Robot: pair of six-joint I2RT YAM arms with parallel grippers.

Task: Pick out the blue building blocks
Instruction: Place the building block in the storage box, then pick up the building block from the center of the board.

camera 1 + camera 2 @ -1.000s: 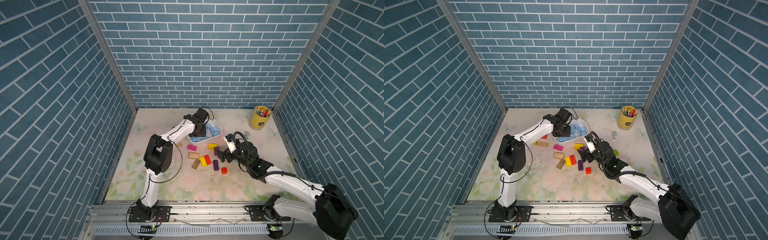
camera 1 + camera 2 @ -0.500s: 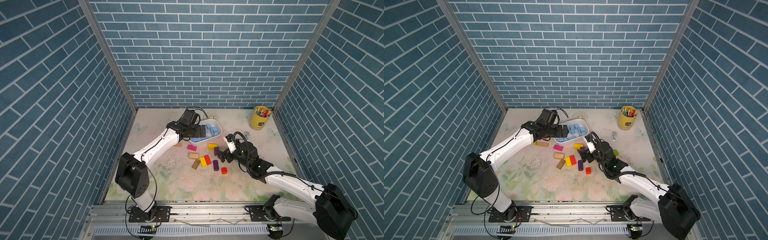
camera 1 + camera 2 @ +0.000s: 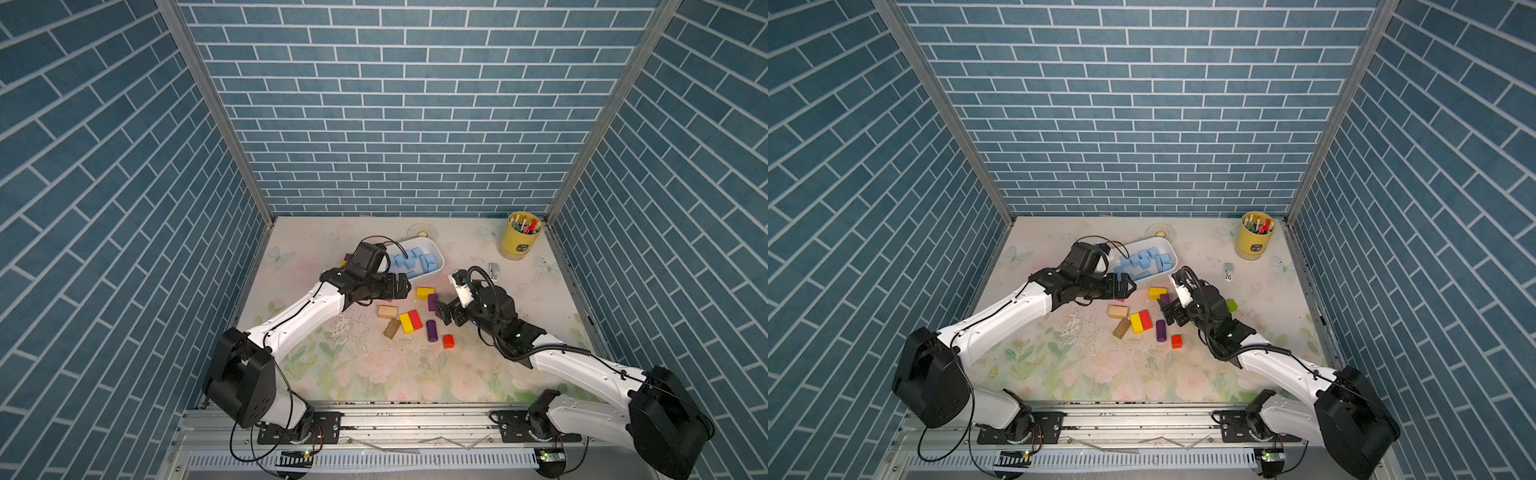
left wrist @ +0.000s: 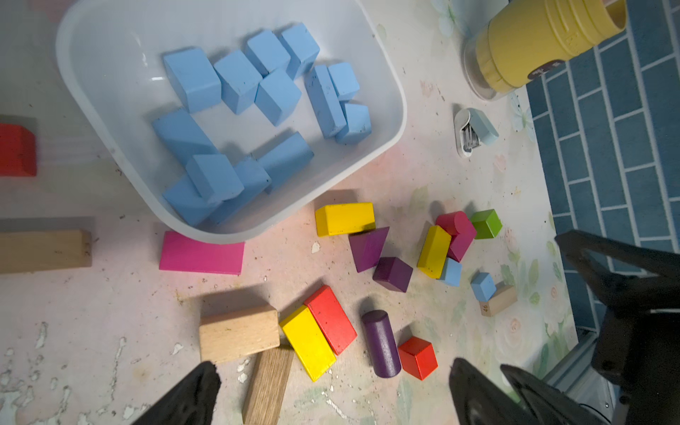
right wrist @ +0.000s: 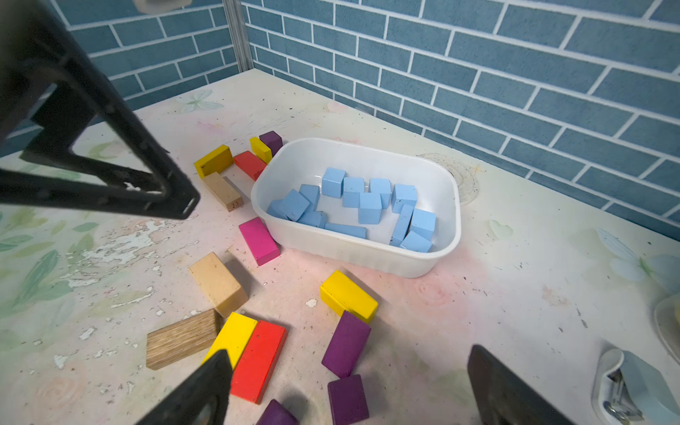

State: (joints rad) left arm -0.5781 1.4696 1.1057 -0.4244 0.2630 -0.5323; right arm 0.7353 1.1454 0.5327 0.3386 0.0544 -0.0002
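The blocks (image 4: 239, 81) in the tub (image 5: 353, 254) were matte sky-blue, and the tub was milky white. Two loose cubes (image 4: 482, 286) wore the same blue. Other pieces were a pink brick (image 4: 201, 253), a yellow brick (image 4: 344, 219), a yellow-and-red pair (image 4: 319, 331), a purple cylinder (image 4: 381, 344), a red cube (image 4: 417, 357), a green cube (image 4: 485, 223), a crimson block (image 4: 456, 232), a pale tan block (image 4: 238, 334) and a darker plank (image 4: 266, 386) with striped grain. The cup (image 3: 520, 243) was mustard yellow, the stapler (image 4: 474, 130) grey-blue on white. The table (image 3: 374, 374) bore a faded pastel print of pink flowers and green leaves. The walls (image 3: 395, 104) showed teal brick with white joints. The left arm (image 3: 303, 316) and right arm (image 3: 582, 365) were white with black joints.
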